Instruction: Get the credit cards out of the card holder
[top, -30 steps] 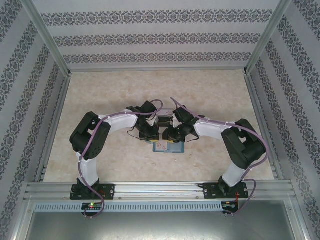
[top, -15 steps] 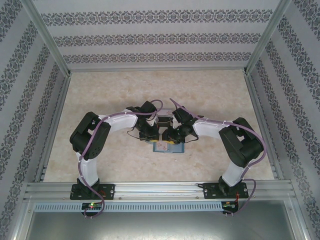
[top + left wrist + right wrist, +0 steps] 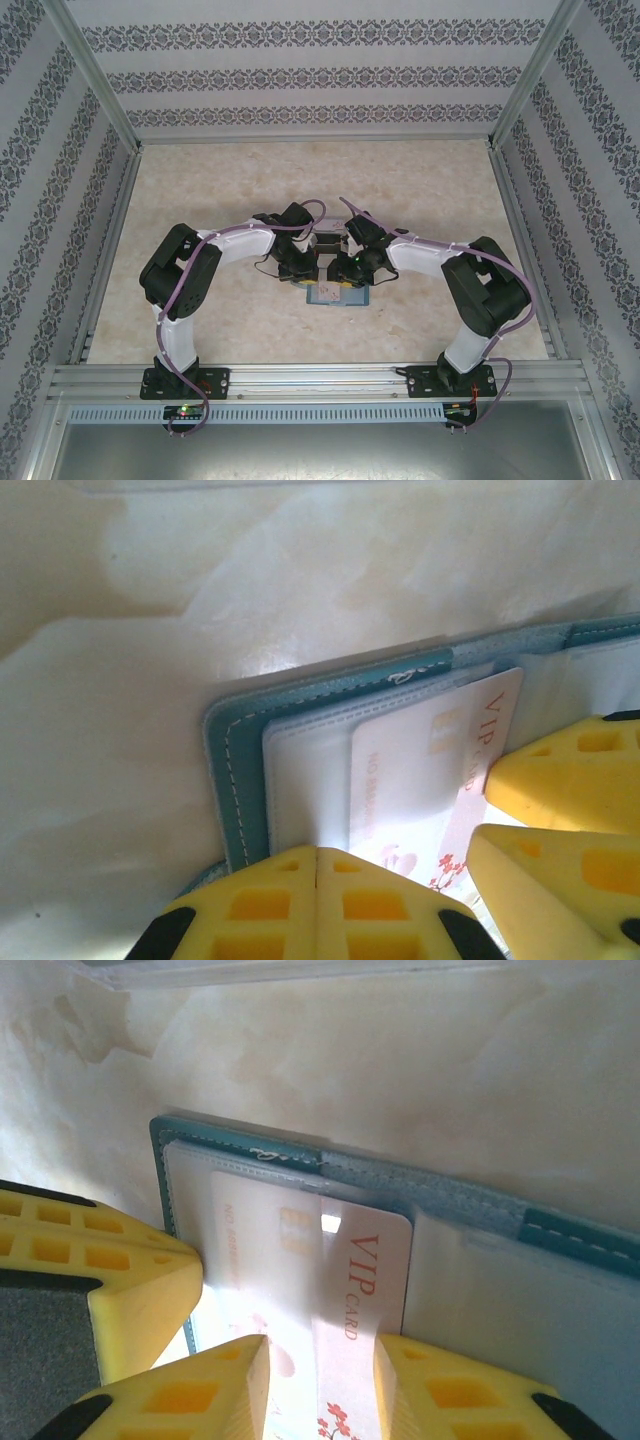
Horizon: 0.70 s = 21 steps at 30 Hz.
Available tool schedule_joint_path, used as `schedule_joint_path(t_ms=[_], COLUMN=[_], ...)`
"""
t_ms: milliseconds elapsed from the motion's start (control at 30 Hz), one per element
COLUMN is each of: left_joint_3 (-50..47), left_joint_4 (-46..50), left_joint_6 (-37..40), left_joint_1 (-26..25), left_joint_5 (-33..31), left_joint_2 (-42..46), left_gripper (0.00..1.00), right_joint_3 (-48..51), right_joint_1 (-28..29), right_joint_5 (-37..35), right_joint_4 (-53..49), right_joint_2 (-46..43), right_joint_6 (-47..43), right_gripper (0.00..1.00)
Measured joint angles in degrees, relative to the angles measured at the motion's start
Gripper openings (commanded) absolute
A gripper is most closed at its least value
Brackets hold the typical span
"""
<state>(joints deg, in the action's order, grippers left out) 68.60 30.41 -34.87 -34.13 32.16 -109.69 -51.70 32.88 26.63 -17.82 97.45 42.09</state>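
pale marbled table (image 3: 200,200), open teal card holder (image 3: 430,1190) lying flat near its middle

table (image 3: 220,190): beige marbled | walls (image 3: 300,75): patterned stripes | rail (image 3: 310,378): metal, near edge

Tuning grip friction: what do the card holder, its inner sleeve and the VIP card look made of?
Card holder: teal leather or faux leather, matte, stitched edge. Inner sleeve: probably clear soft plastic, sheen and see-through. VIP card: likely glossy plastic, printed face.
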Motion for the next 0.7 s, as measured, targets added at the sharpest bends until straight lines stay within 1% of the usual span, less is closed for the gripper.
schedule_joint_path(t_ms=[133, 600, 700], left_joint_3=[0.0, -0.2, -0.2], left_joint_4=[0.0, 0.1, 0.1], left_joint_6=[0.0, 0.2, 0.2], left_joint_1=[0.0, 0.0, 0.0], left_joint_5=[-0.1, -0.3, -0.3], left_joint_2=[-0.1, -0.1, -0.1], left_gripper=[0.00, 0.00, 0.00], right_joint_3=[0.0, 0.0, 0.0], right_joint_1=[0.0, 0.0, 0.0], right_joint_5=[-0.3, -0.9, -1.1], right_joint_4=[-0.7, -1.7, -1.7], right_joint_2=[-1.1, -0.9, 0.2], right_joint_6=[0.0, -0.3, -0.5], right_gripper=[0.38, 0.38, 0.35])
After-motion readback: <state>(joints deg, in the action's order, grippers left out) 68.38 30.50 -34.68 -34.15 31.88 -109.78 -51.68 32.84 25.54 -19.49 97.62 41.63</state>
